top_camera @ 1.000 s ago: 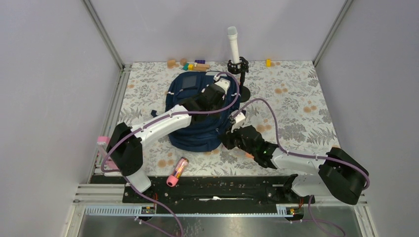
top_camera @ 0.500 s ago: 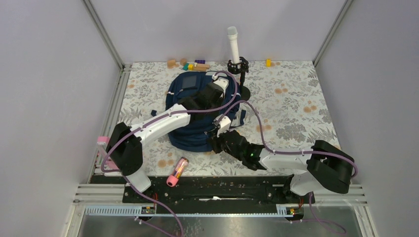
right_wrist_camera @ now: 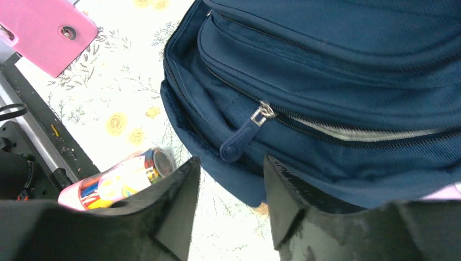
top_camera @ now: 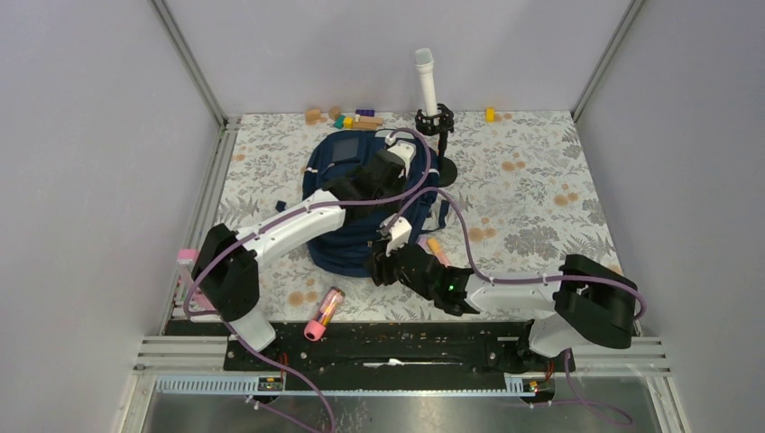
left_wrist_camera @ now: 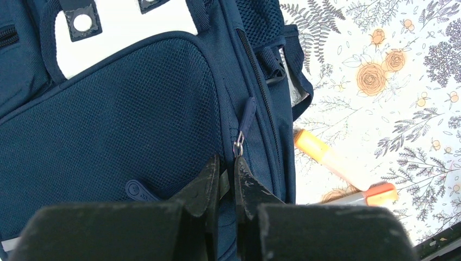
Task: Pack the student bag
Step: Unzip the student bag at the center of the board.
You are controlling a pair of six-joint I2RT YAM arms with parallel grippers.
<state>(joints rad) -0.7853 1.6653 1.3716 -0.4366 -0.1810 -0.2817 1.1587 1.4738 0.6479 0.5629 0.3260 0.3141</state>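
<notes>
Floral-printed tabletop [top_camera: 541,198] under woven navy student bag [top_camera: 343,251]; left claw [left_wrist_camera: 227,163] pinched narrow at mesh panel [left_wrist_camera: 119,119] edge, metal zipper pull [left_wrist_camera: 237,147] just above; right claw [right_wrist_camera: 231,160] parted, rounded zipper tab [right_wrist_camera: 239,142] just ahead.

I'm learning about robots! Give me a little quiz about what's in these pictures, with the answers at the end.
1. True or false: the right gripper is open.
2. Which thing lies on the table close to the arm bases? A) a pink pencil tube B) a banana C) a teacup
3. Fill in the gap: the student bag is mostly navy ____.
Key: 1 true; 2 A; 3 blue.
</notes>
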